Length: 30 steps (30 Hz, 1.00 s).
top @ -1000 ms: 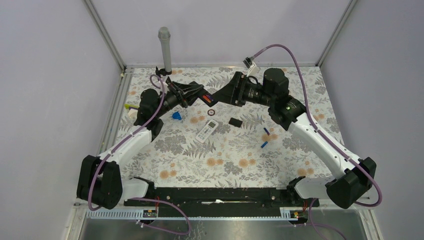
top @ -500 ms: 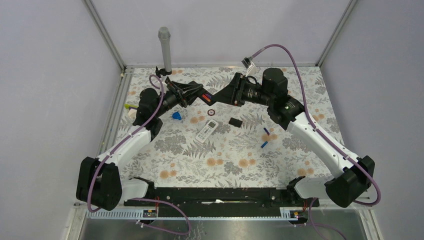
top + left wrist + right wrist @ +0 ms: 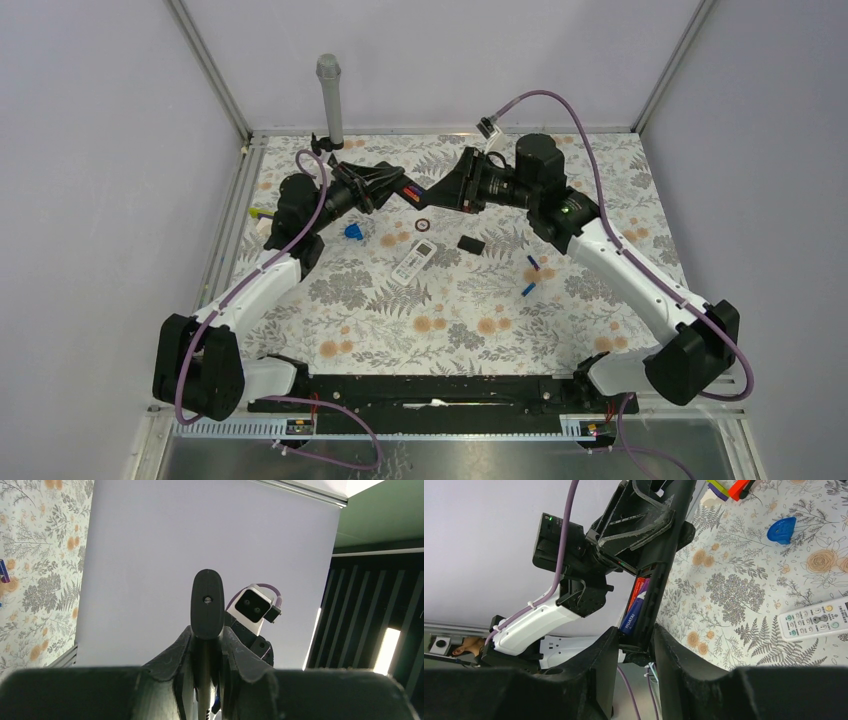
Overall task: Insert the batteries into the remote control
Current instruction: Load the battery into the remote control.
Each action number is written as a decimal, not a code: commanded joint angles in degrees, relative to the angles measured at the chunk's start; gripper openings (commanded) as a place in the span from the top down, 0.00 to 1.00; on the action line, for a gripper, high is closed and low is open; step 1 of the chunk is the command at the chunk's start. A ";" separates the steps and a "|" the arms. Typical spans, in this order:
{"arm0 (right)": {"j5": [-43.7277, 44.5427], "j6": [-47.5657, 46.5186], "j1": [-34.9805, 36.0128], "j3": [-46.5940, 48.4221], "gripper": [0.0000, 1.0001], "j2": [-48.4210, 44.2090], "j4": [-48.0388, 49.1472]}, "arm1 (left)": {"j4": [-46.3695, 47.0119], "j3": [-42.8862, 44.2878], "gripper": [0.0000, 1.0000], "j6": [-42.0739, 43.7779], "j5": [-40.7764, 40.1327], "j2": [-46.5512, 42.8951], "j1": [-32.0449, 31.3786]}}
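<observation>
while the left gripper (image 3: 206,650) clamps the black remote (image 3: 207,605) at twelve o'clock, the right gripper (image 3: 635,636) flanks its end; whether it presses, i cannot tell; batteries (image 3: 634,612) inside

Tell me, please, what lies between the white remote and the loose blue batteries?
A small black block, slightly farther back, visible in the top view.

Both arms reaching inward, left hand (image 3: 206,641) clamped, right hand (image 3: 636,645) facing it tip-to-tip.
</observation>
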 commanded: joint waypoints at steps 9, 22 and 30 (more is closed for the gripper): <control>0.11 1.05 -0.16 3.11 0.63 3.67 -5.36 | 8.39 6.54 1.00 2.00 1.90 -1.03 -0.48; -3.12 3.96 -1.68 5.19 0.76 7.64 -8.60 | 13.62 11.02 1.00 9.06 5.25 -1.13 -0.17; -7.50 1.89 -1.94 1.72 0.21 3.17 4.29 | 2.53 11.80 1.00 20.50 5.33 -2.81 1.72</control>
